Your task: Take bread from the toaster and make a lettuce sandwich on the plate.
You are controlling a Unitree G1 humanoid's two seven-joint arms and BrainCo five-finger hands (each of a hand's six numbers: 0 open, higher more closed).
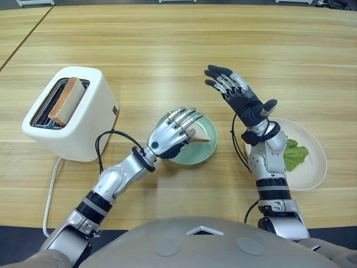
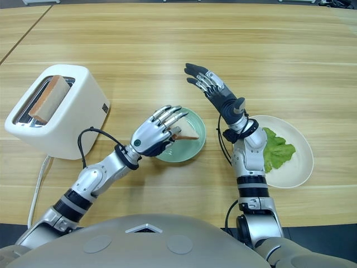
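Left hand (image 1: 170, 137) over bread (image 1: 203, 137) on plate (image 1: 195, 159), toaster slice (image 1: 67, 100) upright along slot (image 1: 47, 110).

Two head cameras side by side, looking forward-down, close over wooden table (image 1: 167, 50); views overlap almost fully.

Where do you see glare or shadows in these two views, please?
Left eye view: a soft sheen on the far table and bright glints on the left hand. Right eye view: the same sheen and glints, with faint soft shadows under the toaster and along the near rim of the white plate.
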